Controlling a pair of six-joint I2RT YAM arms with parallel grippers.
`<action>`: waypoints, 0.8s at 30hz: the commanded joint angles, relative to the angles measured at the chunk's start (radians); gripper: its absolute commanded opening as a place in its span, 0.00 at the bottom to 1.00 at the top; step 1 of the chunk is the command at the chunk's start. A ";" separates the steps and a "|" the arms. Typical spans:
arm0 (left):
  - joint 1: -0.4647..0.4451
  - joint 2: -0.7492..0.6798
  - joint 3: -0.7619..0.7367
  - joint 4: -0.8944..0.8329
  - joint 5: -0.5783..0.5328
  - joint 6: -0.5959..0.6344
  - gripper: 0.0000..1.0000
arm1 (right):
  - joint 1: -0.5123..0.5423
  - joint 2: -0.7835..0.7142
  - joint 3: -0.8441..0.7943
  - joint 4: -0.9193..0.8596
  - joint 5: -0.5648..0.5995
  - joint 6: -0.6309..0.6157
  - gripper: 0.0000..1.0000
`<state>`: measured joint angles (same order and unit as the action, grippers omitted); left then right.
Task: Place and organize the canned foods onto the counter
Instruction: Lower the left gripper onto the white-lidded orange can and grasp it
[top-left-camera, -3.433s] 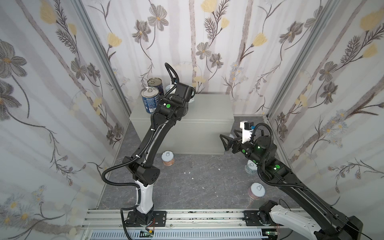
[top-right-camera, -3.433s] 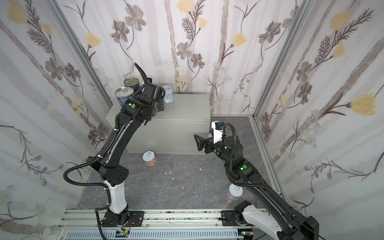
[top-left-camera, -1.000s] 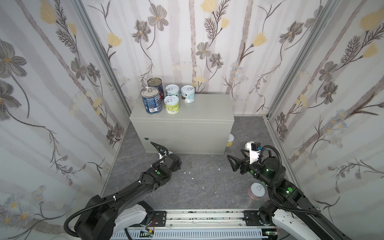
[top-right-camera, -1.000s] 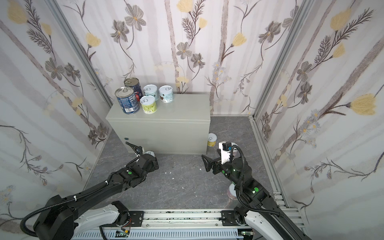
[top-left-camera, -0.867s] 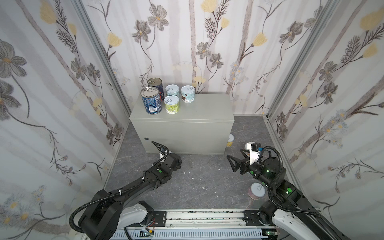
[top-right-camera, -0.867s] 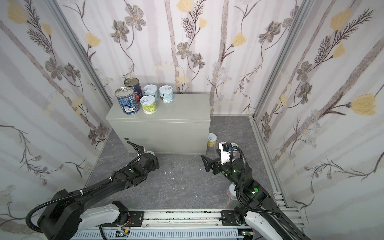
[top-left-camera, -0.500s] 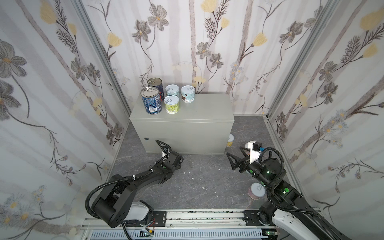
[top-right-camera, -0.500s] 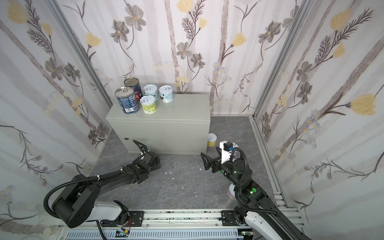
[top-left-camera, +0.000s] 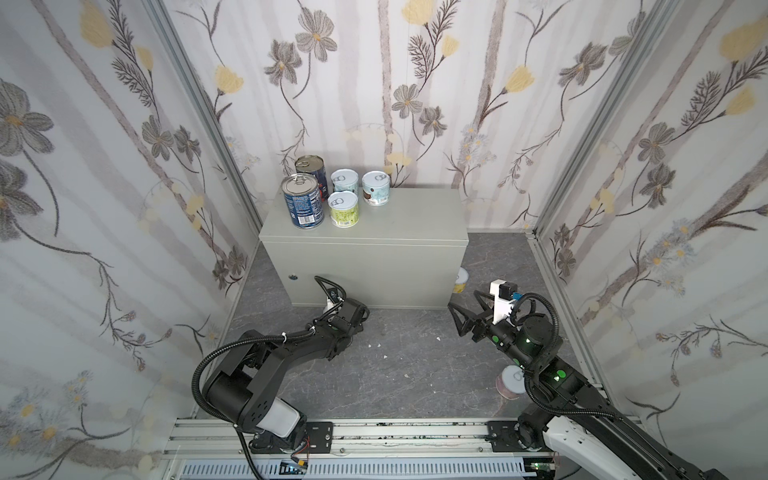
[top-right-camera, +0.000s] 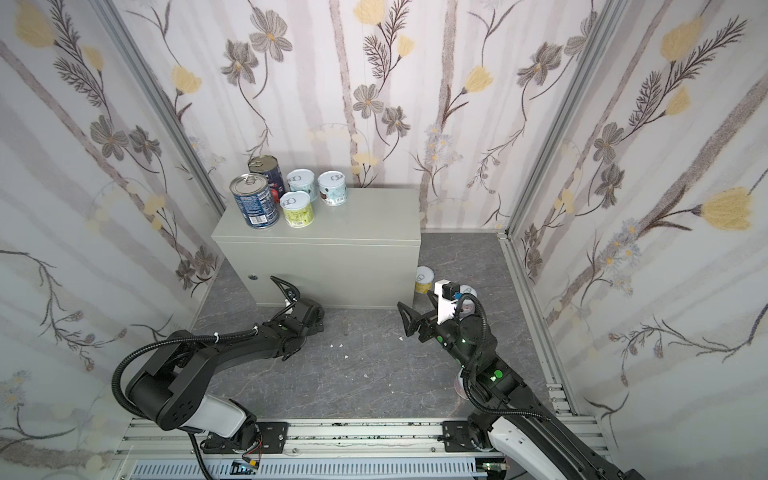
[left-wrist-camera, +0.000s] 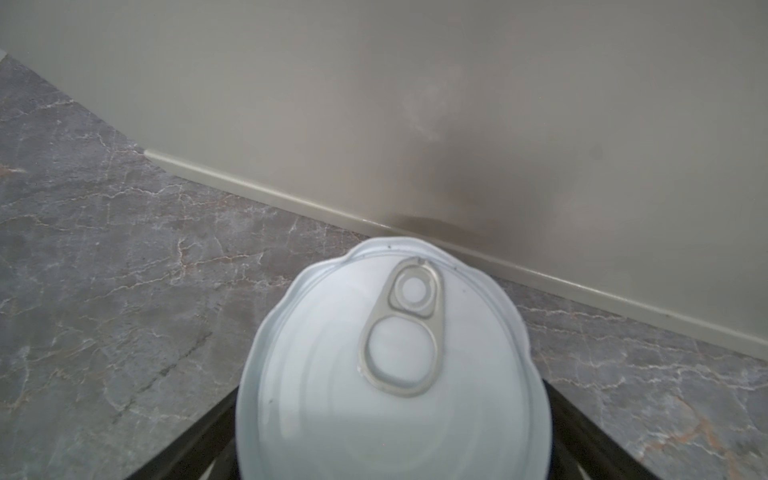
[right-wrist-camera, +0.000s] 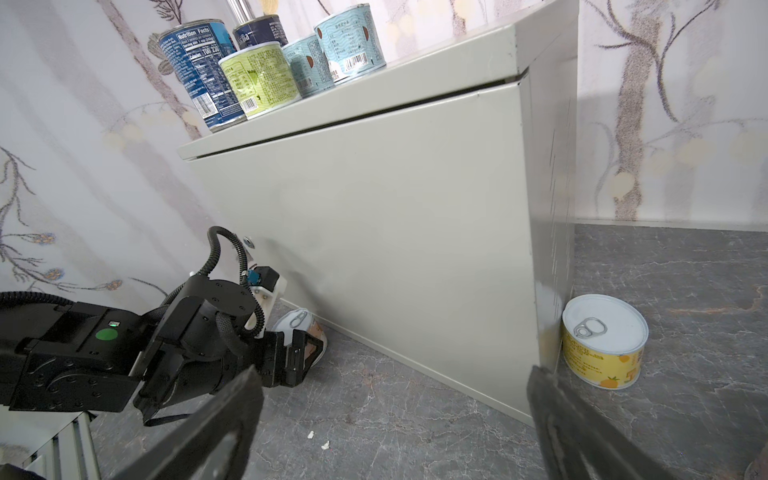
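The counter (top-left-camera: 399, 216) carries several canned foods at its back left: two tall blue tins (top-left-camera: 303, 205) and three short ones (top-left-camera: 343, 208). On the floor at the counter's front, my left gripper (top-left-camera: 357, 313) is open around a short pink-labelled can (right-wrist-camera: 301, 326). That can's pale pull-tab lid (left-wrist-camera: 390, 365) fills the space between the dark fingers (left-wrist-camera: 195, 440); whether they touch it does not show. My right gripper (top-left-camera: 463, 301) hovers open and empty off the counter's right front corner. A yellow-labelled can (right-wrist-camera: 602, 340) stands by that corner.
A pink short can (top-left-camera: 511, 380) stands on the floor beside the right arm, and another lid (top-right-camera: 467, 307) shows behind the right wrist. Flowered walls close in three sides; an aluminium rail (top-left-camera: 395, 432) runs along the front. White crumbs dot the grey marble floor (top-left-camera: 415, 374).
The left arm came down from the counter top to the floor and, over the last second, slid forward so that the pink-labelled can stands between its fingers. The right gripper sank lower and barely moves now.
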<state>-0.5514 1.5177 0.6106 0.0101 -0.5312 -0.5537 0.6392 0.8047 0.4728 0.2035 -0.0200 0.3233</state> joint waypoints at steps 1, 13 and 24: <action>0.005 0.009 0.011 0.042 -0.024 0.005 0.97 | -0.001 0.010 -0.005 0.073 -0.017 -0.003 1.00; 0.034 0.029 0.041 0.080 -0.017 0.044 0.92 | -0.001 -0.001 -0.021 0.081 -0.024 -0.012 1.00; 0.054 0.091 0.082 0.090 -0.002 0.052 0.90 | -0.001 -0.007 -0.018 0.079 -0.024 -0.015 1.00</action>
<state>-0.5022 1.5993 0.6724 0.0608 -0.5327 -0.5228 0.6384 0.7998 0.4538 0.2367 -0.0391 0.3187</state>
